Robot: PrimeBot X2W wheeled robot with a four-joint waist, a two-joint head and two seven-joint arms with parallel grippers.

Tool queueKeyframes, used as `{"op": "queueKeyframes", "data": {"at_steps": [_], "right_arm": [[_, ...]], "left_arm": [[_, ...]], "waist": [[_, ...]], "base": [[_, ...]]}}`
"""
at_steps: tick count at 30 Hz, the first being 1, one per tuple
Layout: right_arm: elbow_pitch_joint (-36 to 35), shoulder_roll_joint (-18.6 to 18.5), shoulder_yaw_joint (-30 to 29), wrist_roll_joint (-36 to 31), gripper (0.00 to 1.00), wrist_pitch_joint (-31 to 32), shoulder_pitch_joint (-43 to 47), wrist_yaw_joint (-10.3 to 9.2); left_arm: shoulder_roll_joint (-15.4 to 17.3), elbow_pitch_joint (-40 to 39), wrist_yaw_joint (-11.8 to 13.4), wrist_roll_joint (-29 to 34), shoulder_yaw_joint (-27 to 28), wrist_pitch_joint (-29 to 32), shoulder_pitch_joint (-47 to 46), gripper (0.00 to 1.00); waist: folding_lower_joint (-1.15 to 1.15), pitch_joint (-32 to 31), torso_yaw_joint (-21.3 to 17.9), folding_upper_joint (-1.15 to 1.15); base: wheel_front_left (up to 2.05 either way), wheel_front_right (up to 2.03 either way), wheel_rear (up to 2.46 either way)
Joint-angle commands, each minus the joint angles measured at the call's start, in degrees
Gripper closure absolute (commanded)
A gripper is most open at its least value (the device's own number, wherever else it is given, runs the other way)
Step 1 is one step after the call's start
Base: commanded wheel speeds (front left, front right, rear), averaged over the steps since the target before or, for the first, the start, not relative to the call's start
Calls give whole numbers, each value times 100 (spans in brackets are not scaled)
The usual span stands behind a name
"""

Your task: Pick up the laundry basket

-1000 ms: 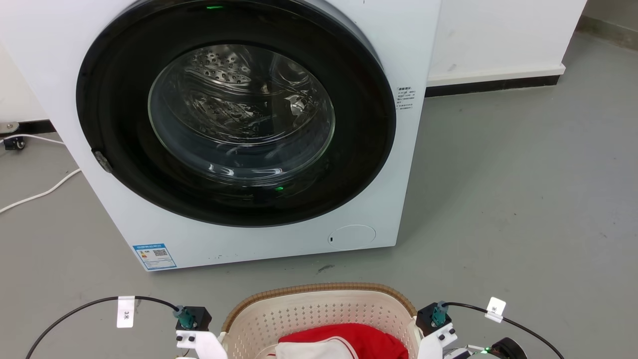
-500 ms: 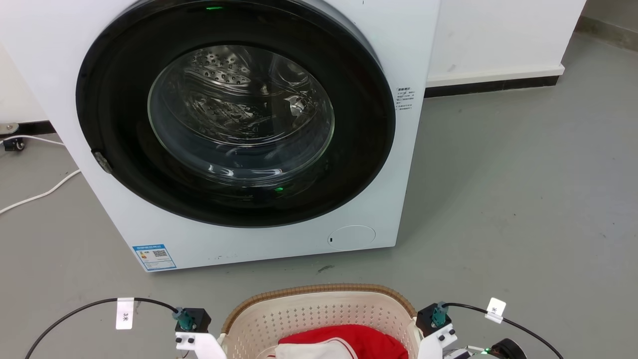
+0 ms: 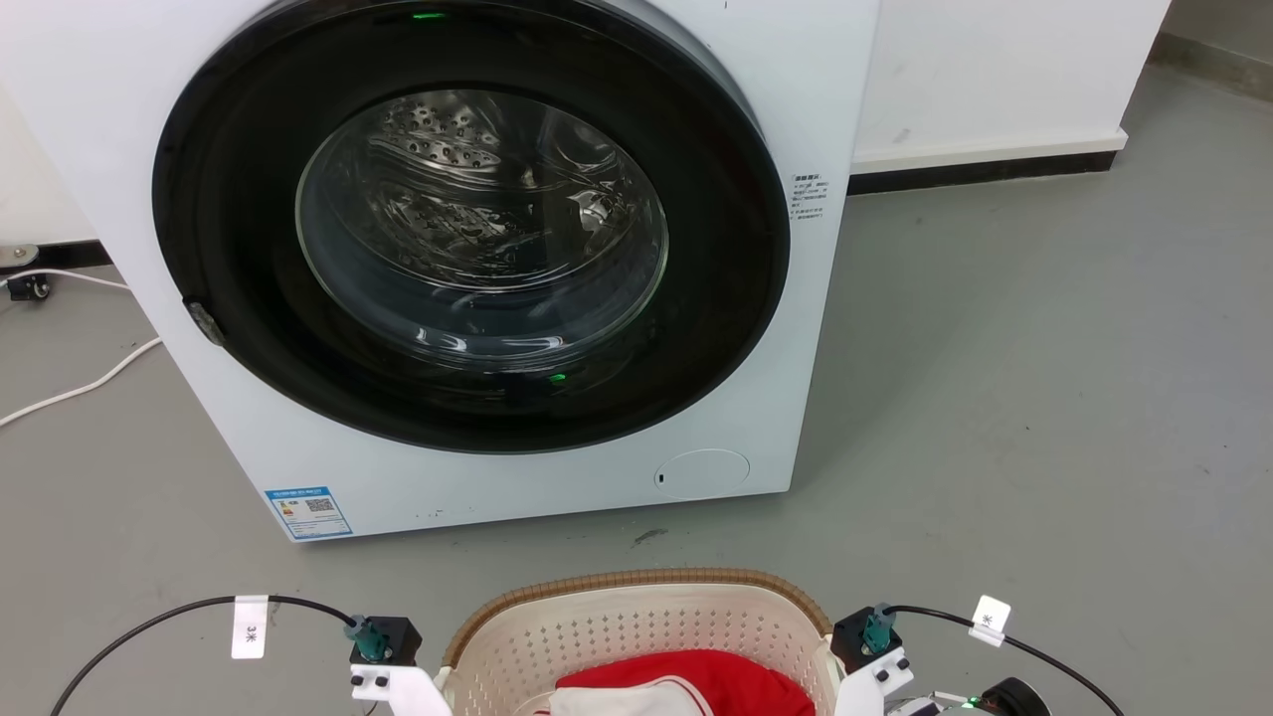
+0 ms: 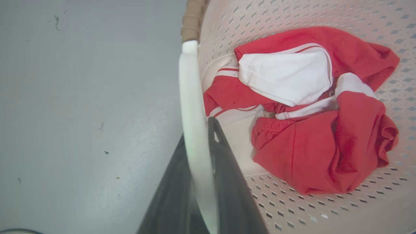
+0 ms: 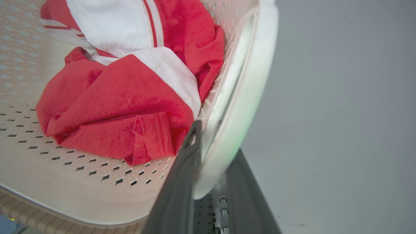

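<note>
laundry basket (image 3: 636, 579) sits right at the bottom of the head view, close in front of the robot, its brown woven-look rim curving across and the cream perforated wall below it. beyond it, a strip of grey floor (image 3: 1044, 398), then the white front-loading washing machine (image 3: 816, 328), round door shut, steel drum visible through the glass.

inside the basket there's a crumpled red and white garment (image 3: 696, 674), and the left wrist view looks straight down on it (image 4: 308, 113), heaped on the perforated bottom.

left gripper (image 4: 197, 130) now: two dark fingers straddle the basket's white left handle (image 4: 190, 97), one on the floor side, one on the inside. the handle fills the gap between them, so the jaws are closed down onto it, open only as wide as the plastic is thick.

over to the right gripper (image 5: 217, 136), same story mirrored: the white right handle (image 5: 250, 97) runs down between the fingers, the inner finger against the perforated wall, the outer one on the floor side. jaws clamped on that handle too. the red garment (image 5: 123, 107) lies just inside.

in the head view a black camera block (image 3: 386, 636) stands just off the basket's left rim and another (image 3: 867, 632) just off the right, each trailing a black cable with a white tag.

whether the basket's base is touching the floor, can't tell from these angles.
</note>
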Motion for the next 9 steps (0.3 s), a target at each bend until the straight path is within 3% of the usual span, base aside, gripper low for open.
{"op": "queueKeyframes", "data": {"at_steps": [1, 9], "right_arm": [[52, -91, 58, 19, 100, -13, -46, -4], [62, -104, 135, 97, 100, -34, -55, -4]], "left_arm": [[101, 29, 10, -33, -26, -57, -102, 100], [105, 29, 10, -127, -121, -63, -115, 100]], "waist": [[0, -3, -1, 0], [0, -6, 6, 0]], "base": [[0, 0, 0], [0, 0, 0]]}}
